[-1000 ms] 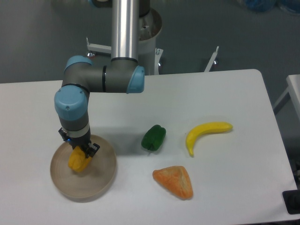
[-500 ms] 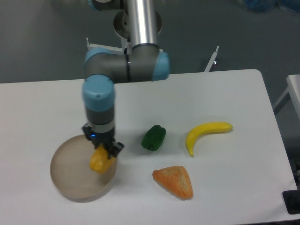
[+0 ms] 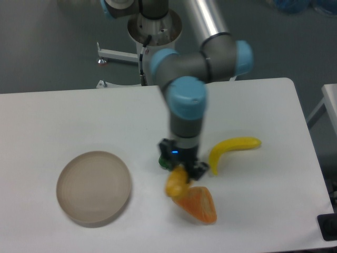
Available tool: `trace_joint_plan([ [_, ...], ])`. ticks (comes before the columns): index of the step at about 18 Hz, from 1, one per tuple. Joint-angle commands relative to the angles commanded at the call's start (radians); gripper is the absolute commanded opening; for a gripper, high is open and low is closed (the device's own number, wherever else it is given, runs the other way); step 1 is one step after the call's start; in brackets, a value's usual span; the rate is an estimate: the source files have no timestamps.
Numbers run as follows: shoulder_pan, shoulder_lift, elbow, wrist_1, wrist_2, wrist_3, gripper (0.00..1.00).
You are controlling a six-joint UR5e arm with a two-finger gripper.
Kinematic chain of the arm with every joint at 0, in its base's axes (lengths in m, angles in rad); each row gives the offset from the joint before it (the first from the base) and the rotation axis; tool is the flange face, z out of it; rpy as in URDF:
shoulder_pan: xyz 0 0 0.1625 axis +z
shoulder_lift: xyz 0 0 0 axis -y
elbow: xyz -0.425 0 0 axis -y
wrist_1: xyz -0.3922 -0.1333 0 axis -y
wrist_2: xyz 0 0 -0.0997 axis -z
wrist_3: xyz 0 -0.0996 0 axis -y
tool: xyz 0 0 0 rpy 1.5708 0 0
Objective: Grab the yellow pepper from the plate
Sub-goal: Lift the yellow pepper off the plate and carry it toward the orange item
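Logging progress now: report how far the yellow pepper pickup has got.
Done: the yellow pepper is off the plate, which sits bare at left. In hand: the gripper holds it above the orange wedge, near the banana. Left: nothing visible; no drop spot given.

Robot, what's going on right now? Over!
Gripper shut on yellow pepper. Plate bare. Pepper over orange wedge, green pepper mostly hidden behind.
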Motion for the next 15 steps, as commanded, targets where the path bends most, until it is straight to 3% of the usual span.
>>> trace_joint_plan([
  [15,0.032,-0.014,0.0,0.009,0.052,0.049,0.41],
])
